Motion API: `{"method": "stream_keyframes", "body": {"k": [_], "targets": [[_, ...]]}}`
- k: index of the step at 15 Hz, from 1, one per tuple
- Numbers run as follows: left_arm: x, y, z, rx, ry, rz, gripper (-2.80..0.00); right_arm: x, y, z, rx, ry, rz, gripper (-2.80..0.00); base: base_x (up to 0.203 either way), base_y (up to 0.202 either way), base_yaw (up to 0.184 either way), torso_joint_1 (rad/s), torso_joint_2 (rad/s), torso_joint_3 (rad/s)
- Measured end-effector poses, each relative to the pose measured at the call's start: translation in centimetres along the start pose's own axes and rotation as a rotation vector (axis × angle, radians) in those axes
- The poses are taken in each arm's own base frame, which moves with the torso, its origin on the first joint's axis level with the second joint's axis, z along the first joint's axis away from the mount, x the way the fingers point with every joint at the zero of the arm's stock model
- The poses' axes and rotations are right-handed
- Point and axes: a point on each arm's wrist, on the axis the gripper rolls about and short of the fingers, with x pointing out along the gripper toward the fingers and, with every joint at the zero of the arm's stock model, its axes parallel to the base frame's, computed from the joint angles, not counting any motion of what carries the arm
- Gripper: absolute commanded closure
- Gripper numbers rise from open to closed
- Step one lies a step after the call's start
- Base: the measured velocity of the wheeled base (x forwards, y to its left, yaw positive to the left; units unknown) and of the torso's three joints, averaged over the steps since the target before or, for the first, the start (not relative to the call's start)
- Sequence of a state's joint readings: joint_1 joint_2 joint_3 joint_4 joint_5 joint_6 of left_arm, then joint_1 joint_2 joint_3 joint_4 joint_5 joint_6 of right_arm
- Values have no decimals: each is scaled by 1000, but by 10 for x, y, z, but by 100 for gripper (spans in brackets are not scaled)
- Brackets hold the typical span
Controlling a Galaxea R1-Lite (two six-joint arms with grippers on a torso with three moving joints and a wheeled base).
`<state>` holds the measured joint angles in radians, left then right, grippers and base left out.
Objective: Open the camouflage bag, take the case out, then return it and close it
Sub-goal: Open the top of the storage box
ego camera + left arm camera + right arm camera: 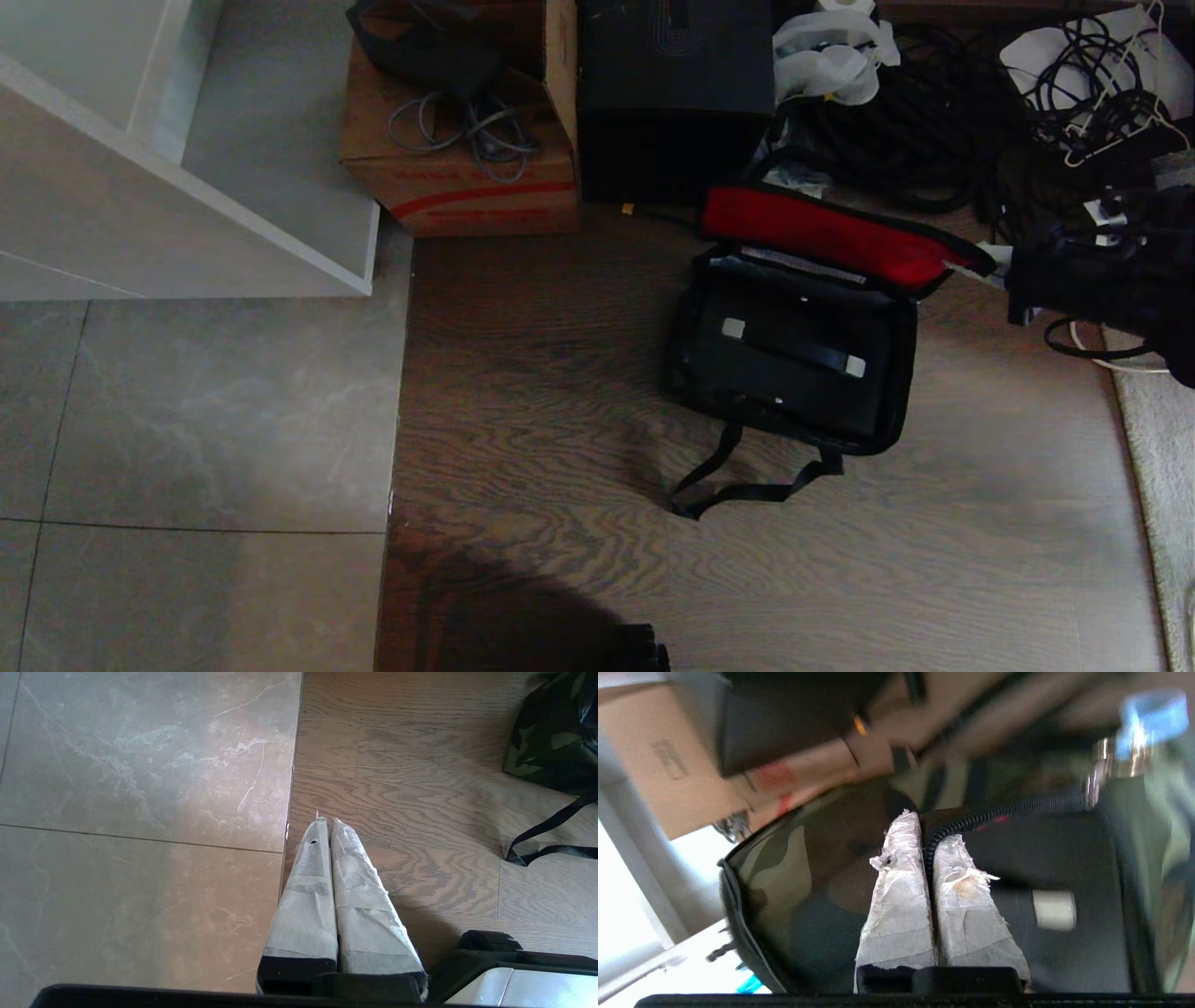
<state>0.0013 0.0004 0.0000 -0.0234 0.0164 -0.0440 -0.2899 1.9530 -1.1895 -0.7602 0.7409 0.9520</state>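
Head view: camouflage bag [794, 364] open on wood floor [541, 392] beside grey tiles [187, 420]; right hand [928, 854] clamped on its zipper edge [994, 812].

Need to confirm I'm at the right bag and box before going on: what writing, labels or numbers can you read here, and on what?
No text here is legible.
Cardboard carton: red stripe and red print along its front, too blurred to read.
Same carton in the right wrist view: a faint printed mark, unreadable.
Tall black box: faint line pattern on top, no readable words.
Camouflage bag and case: no lettering visible.
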Motion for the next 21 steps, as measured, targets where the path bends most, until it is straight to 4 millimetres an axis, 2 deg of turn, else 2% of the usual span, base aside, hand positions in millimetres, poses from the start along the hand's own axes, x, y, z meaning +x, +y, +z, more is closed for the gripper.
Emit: {"method": "stream_keyframes", "body": {"k": [3,10,11,17,21], "targets": [[0,0,0,0,0,0,0,5,-8,9,-99,-45,33,0,0,0,0,0,0,0],[0,0,0,0,0,0,0,28,-48,20,-344,-102,-37,0,0,0,0,0,0,0],[0,0,0,0,0,0,0,31,-51,21,-349,-109,-41,-280,0,0,0,0,0,0],[0,0,0,0,0,0,0,43,-57,32,-418,-201,-23,-280,0,0,0,0,0,0],[0,0,0,1,0,0,0,51,-49,43,-496,-288,36,-280,0,0,0,0,0,0]]}}
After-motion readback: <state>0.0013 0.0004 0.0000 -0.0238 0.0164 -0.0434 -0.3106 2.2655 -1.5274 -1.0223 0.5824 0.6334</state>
